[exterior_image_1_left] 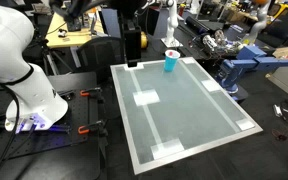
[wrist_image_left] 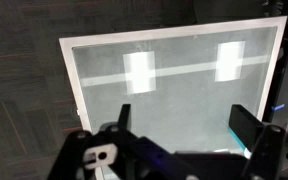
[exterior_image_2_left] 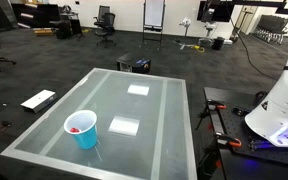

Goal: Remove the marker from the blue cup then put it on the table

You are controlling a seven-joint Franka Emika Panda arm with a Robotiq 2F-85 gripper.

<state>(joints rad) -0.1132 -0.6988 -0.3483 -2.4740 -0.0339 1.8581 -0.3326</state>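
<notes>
My pincer [wrist_image_left: 182,118] hangs open, its fingers [wrist_image_left: 246,125] spread wide above the table [wrist_image_left: 184,100], with only bare glossy top, white tape patches [wrist_image_left: 139,70] and a sliver of the blue cup beneath them. I judge the step in hand to be the approach. I should cross to the blue cup [exterior_image_2_left: 82,135], centre over its mouth and come straight down. That lets me pinch the marker [exterior_image_2_left: 76,128] without nudging the light cup's rim. The marker sits inside the cup, its red showing at the mouth in both exterior views. The cup stands near the table's edge, lower left in an exterior view. Only a sliver of it shows by my right finger in the wrist view, so I judge it well apart from me.
</notes>
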